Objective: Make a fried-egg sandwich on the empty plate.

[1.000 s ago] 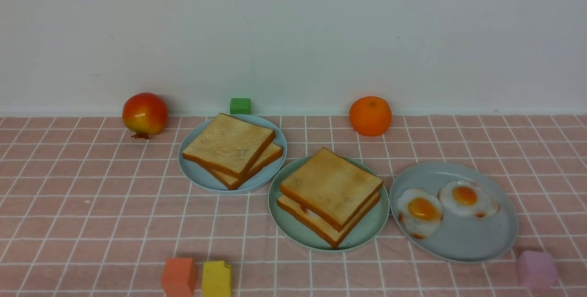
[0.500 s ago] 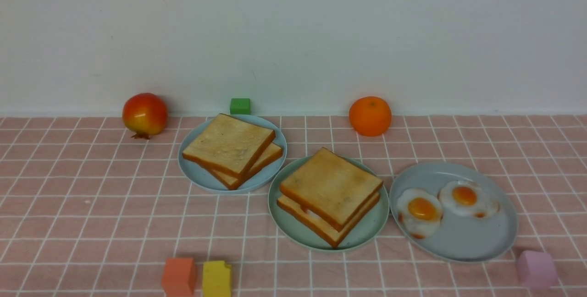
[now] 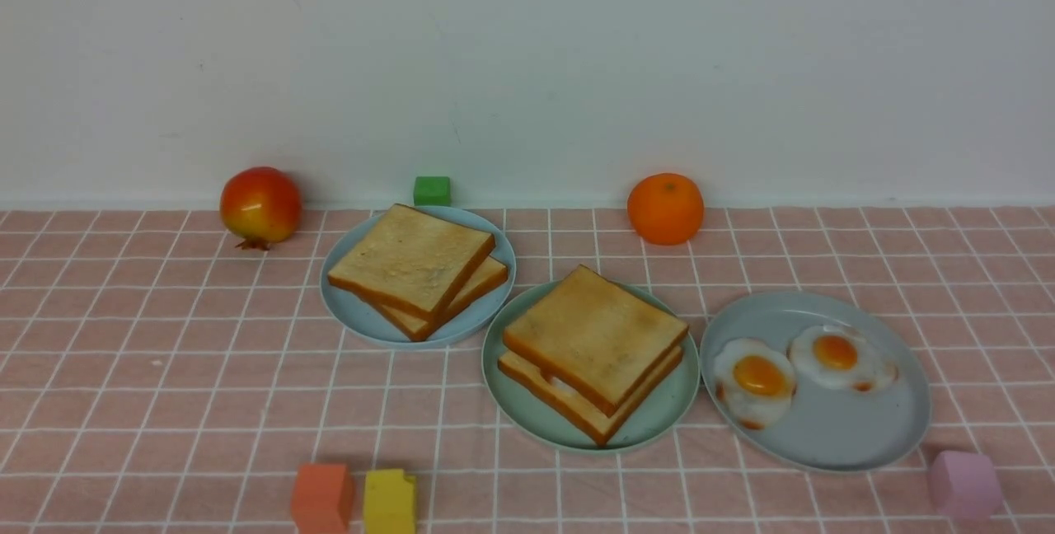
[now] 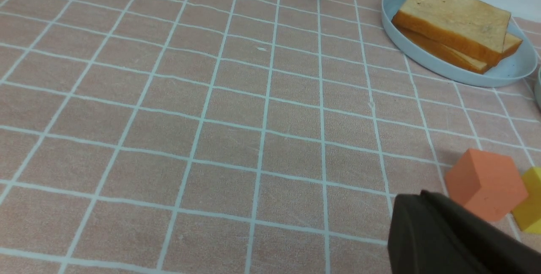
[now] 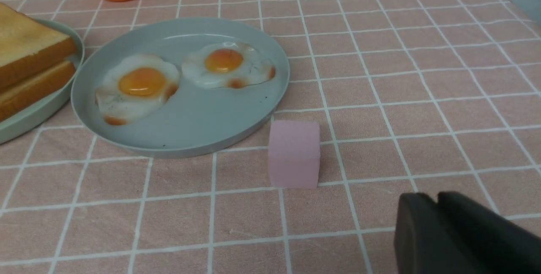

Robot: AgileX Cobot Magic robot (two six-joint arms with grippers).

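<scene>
pink checked cloth covers the counter (image 3: 165, 402) under a plain white wall, and from my seat the job looks finished. on the mint-green plate (image 3: 659, 423) sits the fried-egg sandwich (image 3: 593, 348): two square golden toast slices with darker crusts, the top one skewed a little over the lower, and a sliver of white peeping out between them at the near edge. i take that sliver for egg, though it is too thin to be sure.

nothing seems left but to keep both arms clear. the left end effector (image 4: 427, 206) shows only as a dark tip in its wrist view, jaws together and empty; the sandwich plate lies well beyond it, past the orange block (image 4: 484, 183) and yellow block (image 4: 530, 200) just beside that tip. the right end effector (image 5: 437, 206) is also a dark tip low over the cloth, a narrow seam between its halves; i cannot tell whether that counts as apart, but it holds nothing. ahead of it stands the pink block (image 5: 294, 153), then the grey-blue plate (image 5: 190, 136) with two spare fried eggs (image 5: 139, 83), and the sandwich plate touches that plate on the left side.

the pale-blue plate (image 3: 363, 320) keeps a plain toast stack (image 3: 412, 266), no egg in it.
</scene>
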